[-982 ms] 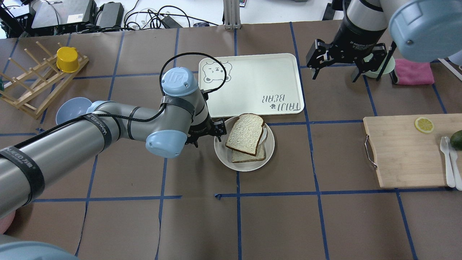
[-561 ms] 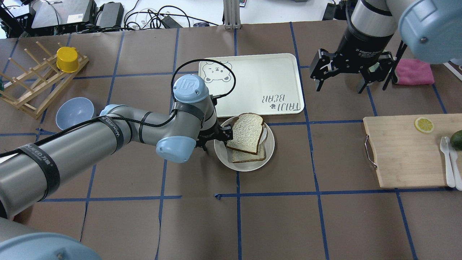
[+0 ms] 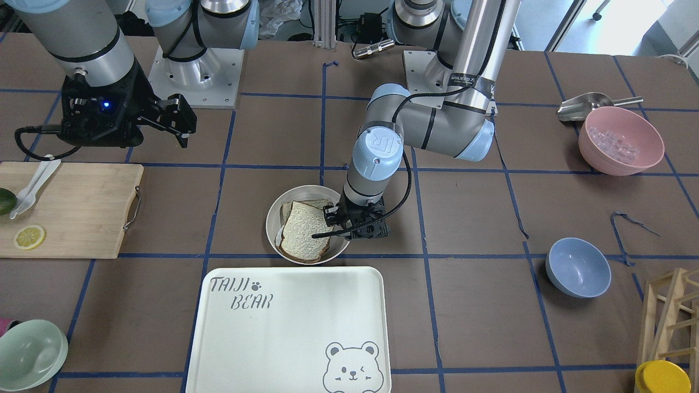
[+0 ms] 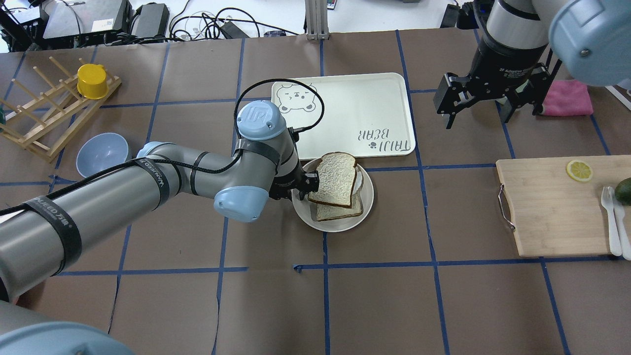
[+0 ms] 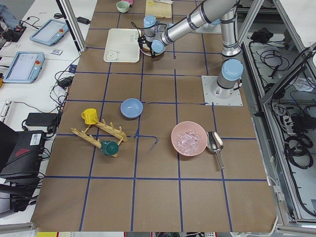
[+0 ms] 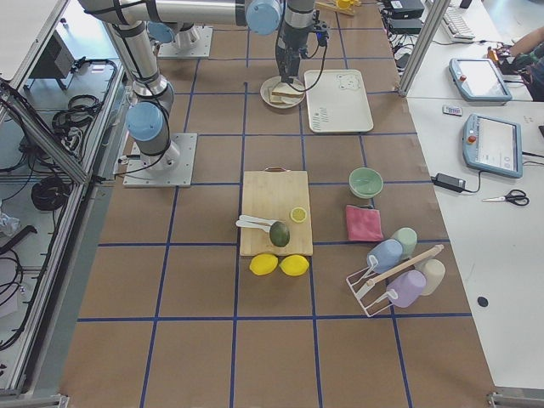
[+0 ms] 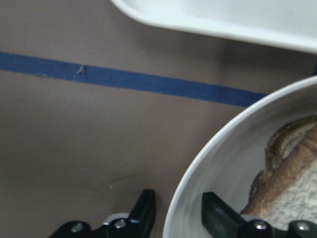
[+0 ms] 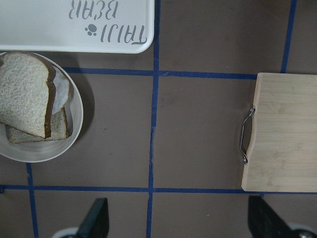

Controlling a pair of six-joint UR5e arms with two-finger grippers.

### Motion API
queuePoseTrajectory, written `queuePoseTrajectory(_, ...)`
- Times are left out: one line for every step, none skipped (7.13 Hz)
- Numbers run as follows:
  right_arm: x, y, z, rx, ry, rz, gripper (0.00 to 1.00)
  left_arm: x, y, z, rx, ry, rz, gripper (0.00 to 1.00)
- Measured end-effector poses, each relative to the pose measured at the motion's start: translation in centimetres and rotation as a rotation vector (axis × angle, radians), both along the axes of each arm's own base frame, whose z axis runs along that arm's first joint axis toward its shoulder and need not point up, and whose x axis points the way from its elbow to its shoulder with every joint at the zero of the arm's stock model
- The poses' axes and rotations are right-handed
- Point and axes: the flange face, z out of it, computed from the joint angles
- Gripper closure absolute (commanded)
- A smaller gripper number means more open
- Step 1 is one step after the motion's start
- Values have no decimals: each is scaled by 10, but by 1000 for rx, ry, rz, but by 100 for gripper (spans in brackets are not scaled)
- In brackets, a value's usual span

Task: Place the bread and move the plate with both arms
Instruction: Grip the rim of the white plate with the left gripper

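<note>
Cream plate (image 7: 223,134) rim sits in the narrow gap between my left gripper (image 7: 177,204) jaws, unclamped. Only the wrist view shows this; overhead, the arm hides it. My right gripper (image 8: 181,218) is spread wide.

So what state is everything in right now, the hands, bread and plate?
plate: on the table, holding two slices.
bread: lying tilted on a second slice.
left hand: closing, fingers straddling the plate's rim.
right hand: open, hovering, holding nothing.
</note>
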Motion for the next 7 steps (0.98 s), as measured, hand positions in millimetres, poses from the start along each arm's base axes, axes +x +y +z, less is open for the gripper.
queuePoseTrajectory(0,0,1,-5,3,1,0,0,0,3,-4,7,0,81)
queuePoseTrajectory(0,-1,1,-12,5,2,0,1,-1,6,-9,11,-2,81)
queuePoseTrajectory(0,-2,2,-19,5,3,0,2,-3,9,-16,14,-4,81)
queuePoseTrajectory(0,-3,3,-28,3,3,0,2,-5,14,-28,18,-5,81)
queuePoseTrajectory(1,-4,4,-39,-3,3,0,2,-7,18,-39,22,-6,81)
queuePoseTrajectory(2,-4,5,-45,-10,4,0,2,-8,20,-48,24,-5,81)
queuePoseTrajectory(2,-4,6,-47,-12,4,0,3,-10,23,-58,28,-5,81)
